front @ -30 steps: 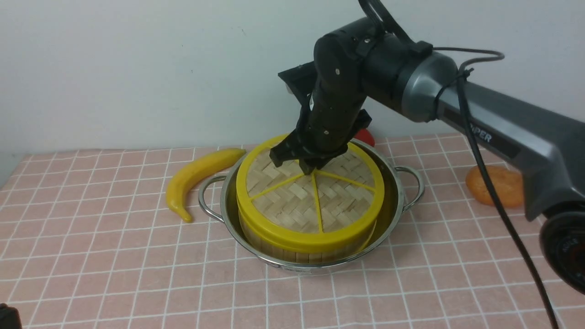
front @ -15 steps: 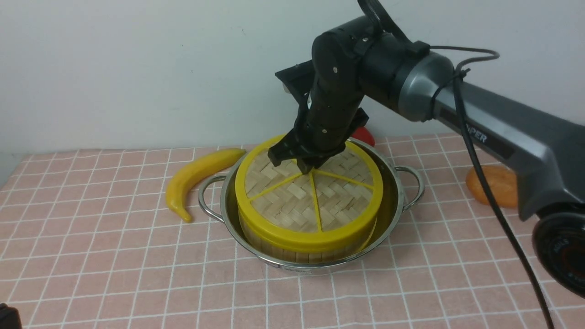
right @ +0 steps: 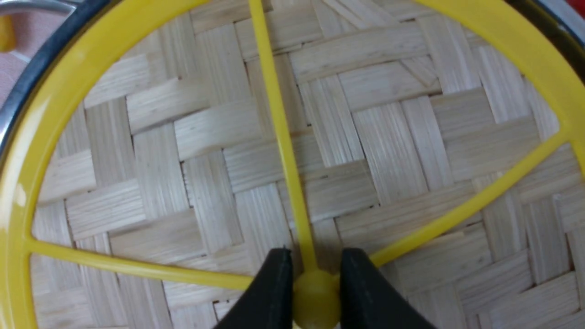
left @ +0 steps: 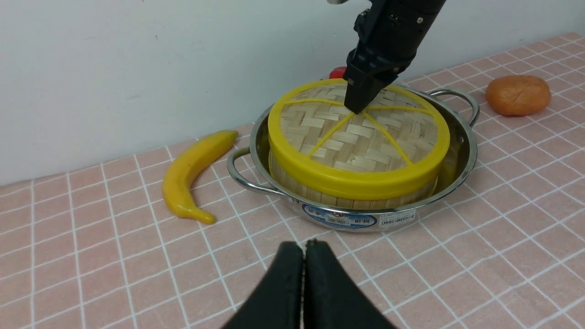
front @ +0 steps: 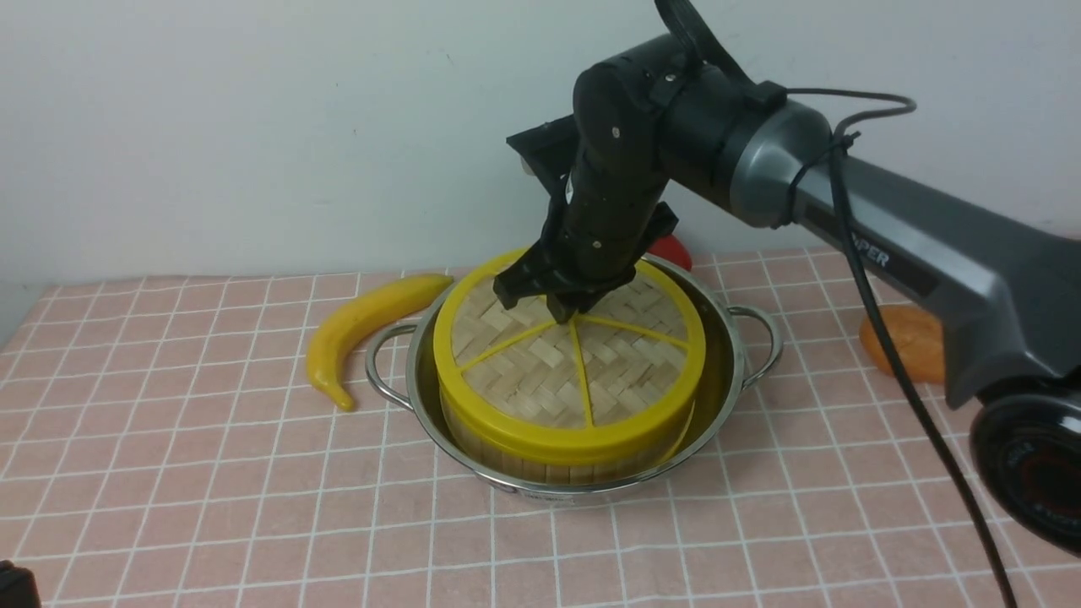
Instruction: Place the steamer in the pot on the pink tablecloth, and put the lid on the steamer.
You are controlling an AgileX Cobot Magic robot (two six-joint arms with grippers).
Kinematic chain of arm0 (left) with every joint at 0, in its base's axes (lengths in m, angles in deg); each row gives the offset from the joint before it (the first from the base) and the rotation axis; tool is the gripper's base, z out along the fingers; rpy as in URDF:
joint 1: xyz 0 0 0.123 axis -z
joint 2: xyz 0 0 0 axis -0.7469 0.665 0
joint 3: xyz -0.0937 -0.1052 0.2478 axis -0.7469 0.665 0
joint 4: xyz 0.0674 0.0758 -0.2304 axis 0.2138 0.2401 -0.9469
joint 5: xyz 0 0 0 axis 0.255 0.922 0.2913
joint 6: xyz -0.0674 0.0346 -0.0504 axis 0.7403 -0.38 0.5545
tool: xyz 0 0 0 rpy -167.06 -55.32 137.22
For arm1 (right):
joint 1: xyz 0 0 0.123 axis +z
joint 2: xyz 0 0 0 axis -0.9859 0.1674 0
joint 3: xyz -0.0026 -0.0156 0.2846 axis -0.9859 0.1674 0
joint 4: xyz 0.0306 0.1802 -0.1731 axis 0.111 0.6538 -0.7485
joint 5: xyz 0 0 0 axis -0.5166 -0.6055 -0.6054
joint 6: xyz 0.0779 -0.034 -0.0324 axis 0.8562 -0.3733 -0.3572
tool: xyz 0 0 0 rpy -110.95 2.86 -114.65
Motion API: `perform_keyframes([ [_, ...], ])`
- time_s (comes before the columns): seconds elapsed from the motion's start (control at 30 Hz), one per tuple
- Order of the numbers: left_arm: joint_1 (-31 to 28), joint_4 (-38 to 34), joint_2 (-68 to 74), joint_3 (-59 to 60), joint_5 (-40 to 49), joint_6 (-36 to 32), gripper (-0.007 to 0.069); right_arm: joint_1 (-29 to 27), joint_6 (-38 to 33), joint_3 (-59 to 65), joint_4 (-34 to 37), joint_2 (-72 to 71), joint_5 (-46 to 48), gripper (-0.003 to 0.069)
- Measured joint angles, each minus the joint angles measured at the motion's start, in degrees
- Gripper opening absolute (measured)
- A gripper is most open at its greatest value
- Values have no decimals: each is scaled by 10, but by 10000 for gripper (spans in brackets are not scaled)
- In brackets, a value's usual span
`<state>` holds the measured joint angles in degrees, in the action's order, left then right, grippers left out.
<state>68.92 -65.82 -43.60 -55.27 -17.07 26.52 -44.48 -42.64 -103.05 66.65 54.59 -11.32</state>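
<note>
The steamer (front: 540, 469) sits inside the steel pot (front: 728, 363) on the pink tablecloth (front: 211, 473). The woven lid (front: 540, 363) lies flat on top of the steamer. My right gripper (front: 564, 314) reaches down onto the lid's centre. In the right wrist view its gripper (right: 313, 265) is shut on the yellow hub (right: 315, 297), with one finger on each side. My left gripper (left: 304, 249) is shut and empty, high over the cloth in front of the pot (left: 466, 151). The lid (left: 356, 137) and the steamer wall (left: 347, 201) show there too.
A yellow banana (front: 363, 325) lies left of the pot. A bread roll (front: 908, 342) lies at the right, partly behind my right arm. A red object (front: 671, 251) is behind the pot. A grey wall closes the back.
My right arm has shifted slightly left, and the lid's hub with it. The gripper stays on the hub. The pot and the banana have not moved.
</note>
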Motion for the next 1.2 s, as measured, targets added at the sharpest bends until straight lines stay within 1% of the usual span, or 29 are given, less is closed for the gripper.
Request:
perform_keyframes([
  [0.07, 0, 0, 0, 0, 0, 0, 1, 0, 0, -7, 0, 1, 2, 146],
  [0.13, 0, 0, 0, 0, 0, 0, 1, 0, 0, -15, 0, 2, 5, 162],
  [0.23, 0, 0, 0, 0, 0, 0, 12, 0, 1, -36, 6, 5, -2, 226],
  [0.4, 0, 0, 0, 0, 0, 0, 22, 0, 1, -77, 31, -47, -10, 376],
  [0.43, 0, 0, 0, 0, 0, 0, 22, 0, 1, -78, 33, -56, -11, 380],
  [0.47, 0, 0, 0, 0, 0, 0, 22, 0, 1, -82, 33, -96, -14, 411],
  [0.5, 0, 0, 0, 0, 0, 0, 22, 0, 0, -82, 33, -102, -13, 414],
  [0.57, 0, 0, 0, 0, 0, 0, 33, 0, 0, -85, 33, -175, -16, 428],
  [0.63, 0, -1, 0, 0, 0, 0, 41, 0, 0, -77, 32, -237, -17, 404],
  [0.67, 0, -1, 0, 0, 0, 0, 41, 0, 0, -75, 32, -244, -18, 400],
  [0.7, 0, -1, 0, 0, 0, 0, 46, 0, -1, -53, 27, -294, -21, 358],
  [0.73, 0, -1, 0, 0, 0, 0, 52, 0, -1, -15, 14, -350, -23, 300],
  [0.8, 0, -1, 0, 0, 0, 0, 55, 0, -1, 38, -3, -410, -25, 230],
  [0.83, 0, -1, 0, 0, 0, 0, 57, 0, 0, 105, -20, -474, -25, 154],
  [0.87, 0, -1, 0, 0, 0, 0, 62, 0, 2, 161, -35, -520, -25, 101],
  [0.9, 0, -1, 0, 0, 0, 0, 64, 0, 5, 209, -46, -547, -26, 69],
  [0.93, 0, -1, 0, 0, 0, 0, 64, 0, 14, 275, -60, -599, -35, 18],
  [0.97, 0, -1, 0, 0, 0, 0, 64, 0, 28, 358, -70, -649, -69, -7],
  [1.0, 0, -1, 0, 0, 0, 0, 68, 0, 39, 414, -76, -673, -95, -13],
  [1.03, 0, -1, 0, 0, 0, 0, 70, 0, 41, 429, -77, -689, -115, -13],
  [1.07, 0, -1, 0, 0, 0, 0, 75, 0, 60, 526, -88, -741, -194, -15],
  [1.13, 0, -1, 0, 0, 0, 0, 75, 0, 89, 643, -106, -799, -303, -15],
  [1.17, 0, -1, 0, 0, 0, 0, 81, 0, 104, 732, -122, -836, -382, -15],
  [1.2, 0, -1, 0, 0, 0, 0, 83, 0, 109, 761, -131, -854, -423, -15],
])
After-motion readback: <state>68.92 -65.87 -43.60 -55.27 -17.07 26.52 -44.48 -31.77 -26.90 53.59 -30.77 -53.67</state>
